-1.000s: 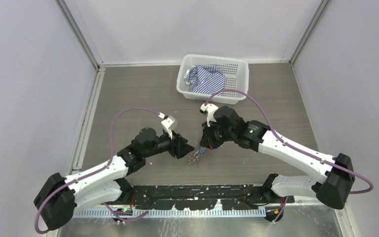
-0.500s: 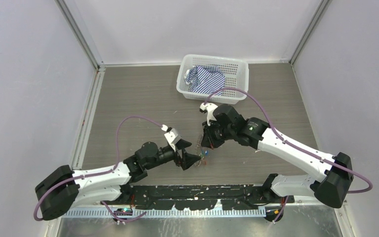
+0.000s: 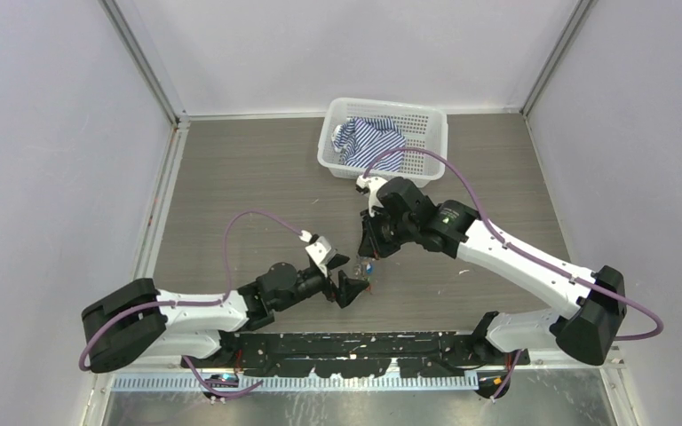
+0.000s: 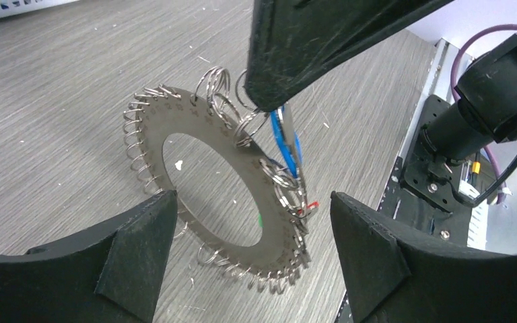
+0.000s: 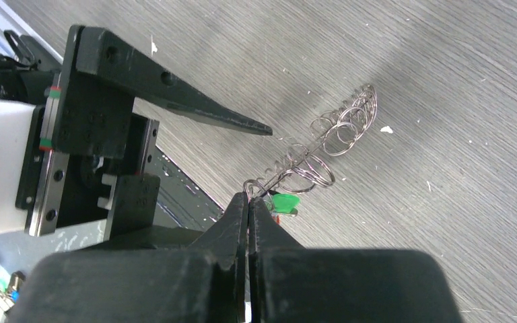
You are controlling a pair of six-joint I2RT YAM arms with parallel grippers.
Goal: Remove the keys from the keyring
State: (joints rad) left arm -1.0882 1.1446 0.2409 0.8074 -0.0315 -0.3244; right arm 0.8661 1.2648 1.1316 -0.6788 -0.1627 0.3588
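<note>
While the right tool (image 5: 248, 202) stays clenched on the rim of the keyring (image 4: 175, 121), the left tool (image 3: 348, 287) is the one that changes. It now sits lower and nearer the arm bases than a second earlier, and its jaws stand wide where they were narrower before. In the left wrist view its two fingers flank the keyring without touching it and grasp nothing.

The keyring hangs tilted from the right tool's pinch, at the small wire loops beside the blue key (image 4: 291, 145). Whether that pinch takes a loop or the plate itself is not clear. Its lower edge is over the worktop (image 3: 231, 177), though whether it touches there cannot be made out. A red bit (image 4: 312, 204) and a green tab (image 5: 284, 202) show among the loops, so keys are still threaded on.

By my reading, the left tool is opening wider and moving in toward the keyring, not carrying a key away. No key looks freed, so the task seems barely advanced. The next grasp probably needs the blue key's head, which stands proud of the rim just below the right tool's tips.
</note>
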